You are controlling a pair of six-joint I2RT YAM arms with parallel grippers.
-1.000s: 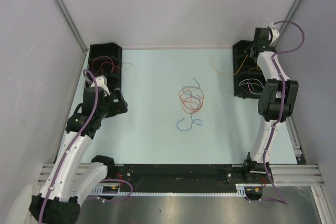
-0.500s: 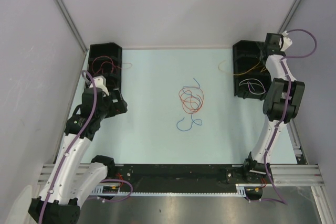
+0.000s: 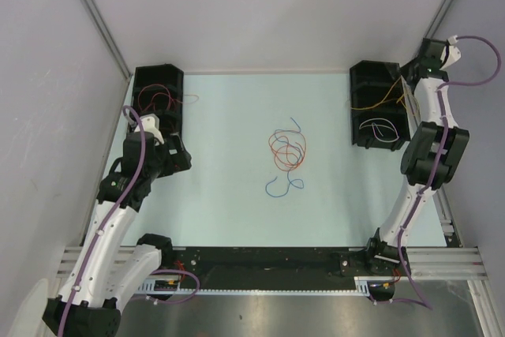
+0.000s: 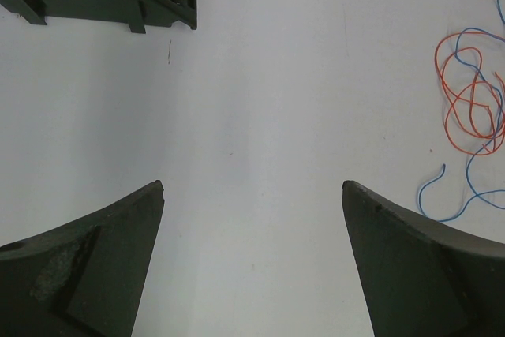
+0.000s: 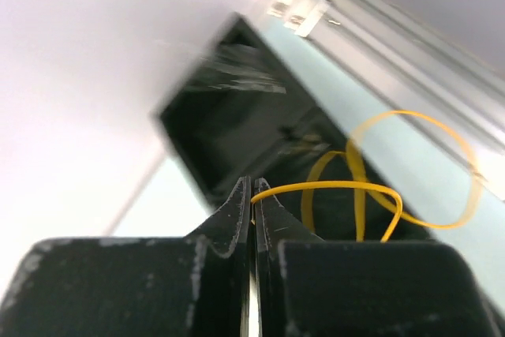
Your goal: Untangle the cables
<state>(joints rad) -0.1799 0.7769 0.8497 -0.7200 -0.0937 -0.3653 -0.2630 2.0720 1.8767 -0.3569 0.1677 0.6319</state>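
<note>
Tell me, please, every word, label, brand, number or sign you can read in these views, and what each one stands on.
None: no view shows readable text.
The left black bin, the right black bin, the table, the tangled cables and the yellow-orange cable pinched in the right gripper show no markings.
The small fittings at the arm bases are too small to read.

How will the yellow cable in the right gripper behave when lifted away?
Probably floppy: the yellow cable curls in loose loops from the right gripper, jaws shut on it. Likely very light, being so thin. It may snag on the black bin behind.
</note>
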